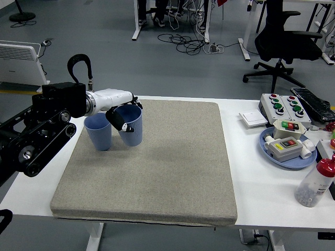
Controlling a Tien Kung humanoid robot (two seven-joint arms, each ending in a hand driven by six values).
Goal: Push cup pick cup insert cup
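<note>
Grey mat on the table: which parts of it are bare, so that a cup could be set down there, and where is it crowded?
The grey mat is bare over its middle, its right half and its whole near strip. Only its far-left corner is occupied: the left hand grips one blue cup, tilted, with a second blue cup upright close beside it. The table's right end is crowded: blue tray, button boxes, bottle.

You see a bulky black left arm (36, 130) with round joints. A black cable (78, 65) loops above its wrist. Your left hand (118, 107) is white with black fingertips.

Probably lab: button boxes (285, 106), floor cables (183, 43)
</note>
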